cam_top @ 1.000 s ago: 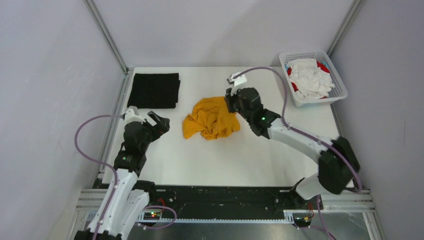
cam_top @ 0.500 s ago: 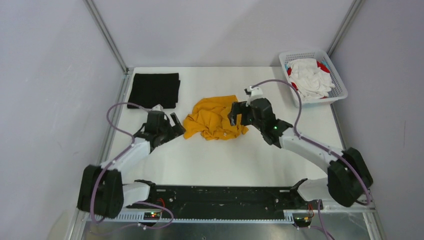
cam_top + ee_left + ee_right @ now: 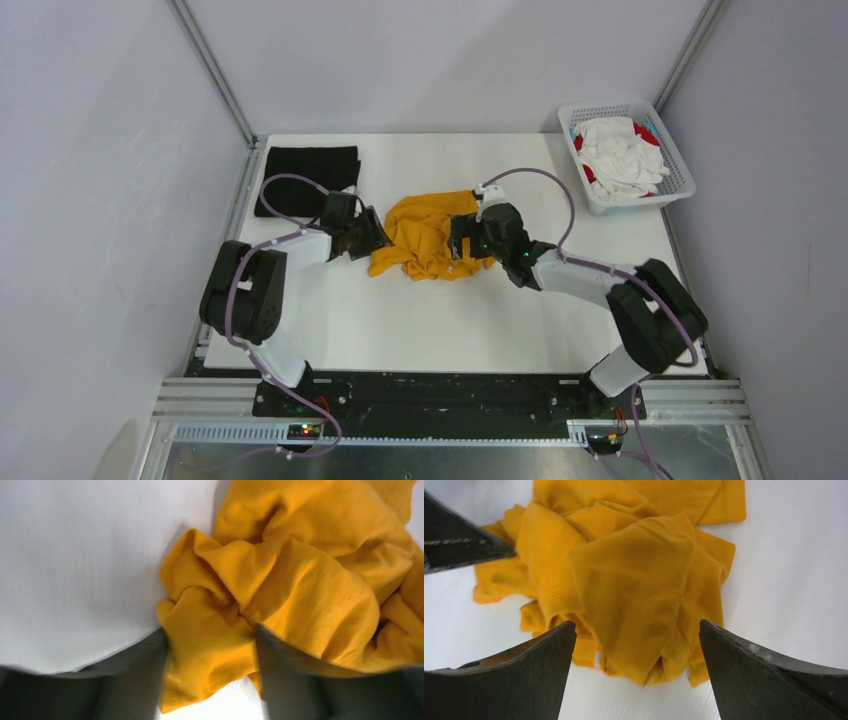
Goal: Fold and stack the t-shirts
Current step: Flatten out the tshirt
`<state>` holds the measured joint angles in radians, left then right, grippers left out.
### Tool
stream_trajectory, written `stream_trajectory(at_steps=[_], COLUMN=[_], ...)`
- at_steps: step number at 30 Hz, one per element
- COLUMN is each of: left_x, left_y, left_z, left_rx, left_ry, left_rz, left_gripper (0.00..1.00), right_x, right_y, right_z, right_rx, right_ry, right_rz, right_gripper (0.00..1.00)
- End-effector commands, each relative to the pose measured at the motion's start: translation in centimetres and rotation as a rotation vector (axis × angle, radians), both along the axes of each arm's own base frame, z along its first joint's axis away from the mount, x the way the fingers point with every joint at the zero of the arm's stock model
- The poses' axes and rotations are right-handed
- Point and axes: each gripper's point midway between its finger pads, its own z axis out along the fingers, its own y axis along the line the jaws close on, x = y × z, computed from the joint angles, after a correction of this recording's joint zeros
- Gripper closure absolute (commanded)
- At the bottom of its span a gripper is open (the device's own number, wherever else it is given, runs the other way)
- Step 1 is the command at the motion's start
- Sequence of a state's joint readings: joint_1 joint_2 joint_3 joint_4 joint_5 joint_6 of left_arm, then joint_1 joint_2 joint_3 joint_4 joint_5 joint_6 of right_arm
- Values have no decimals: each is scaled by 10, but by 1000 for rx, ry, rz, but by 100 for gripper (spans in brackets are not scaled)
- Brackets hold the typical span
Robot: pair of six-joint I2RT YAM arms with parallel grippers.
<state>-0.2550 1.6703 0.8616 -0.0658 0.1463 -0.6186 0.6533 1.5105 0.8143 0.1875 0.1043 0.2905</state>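
hidden or hard to read: the near-right corner of the folded black cloth t-shirt (image 3: 300, 170) is covered by the left arm and its cable. the left wrist view is blurred low down, so the finger edges are soft. a dark wedge (image 3: 459, 545) at the top-left of the right wrist view is cut off by the frame; cannot tell what part it is.
left gripper (image 3: 210, 690): released, fingers spread, low over the table. a fold of the crumpled mustard-orange cloth t-shirt (image 3: 425, 235) lies in the gap between them, not pinched.
right gripper (image 3: 636, 680): released, fingers wide apart, straddling the opposite edge of the same shirt. cloth lies between and ahead of the fingertips.
mustard-orange t-shirt: bunched in a heap between the two grippers. whether the pads touch the cloth, cannot tell.
black t-shirt: flat, beyond the left gripper and to its left.
white and red t-shirts (image 3: 620, 155): heaped in the white plastic mesh basket (image 3: 680, 180), well apart from the right gripper, beyond it and to its right.
edges and room: bare white table top (image 3: 420, 320) on the near side of both grippers. a metal frame rail (image 3: 225, 240) runs along the table's left edge, close to the left arm's elbow.
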Motion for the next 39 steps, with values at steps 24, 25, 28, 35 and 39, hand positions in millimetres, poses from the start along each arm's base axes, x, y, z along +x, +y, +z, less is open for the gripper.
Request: stream_trajectory(at_steps=[24, 25, 28, 35, 39], left_x=[-77, -90, -119, -173, -187], left_y=[54, 57, 66, 59, 57], left_z=[294, 312, 370, 471, 519], left_rx=[-84, -99, -133, -222, -213], left_ry=[-824, -874, -1010, -1226, -1323], left_rz=[185, 181, 179, 53, 6], left_gripper=[100, 100, 100, 100, 100], right_x=[-44, -62, -102, -149, -157], right_y=[-90, -90, -101, -118, -126], right_z=[237, 260, 316, 393, 437], right_rx=[196, 257, 362, 423, 421], right_ry=[-383, -422, -534, -668, -742], right_rz=[-236, -175, -87, 11, 13], right_gripper=[100, 100, 100, 100, 100])
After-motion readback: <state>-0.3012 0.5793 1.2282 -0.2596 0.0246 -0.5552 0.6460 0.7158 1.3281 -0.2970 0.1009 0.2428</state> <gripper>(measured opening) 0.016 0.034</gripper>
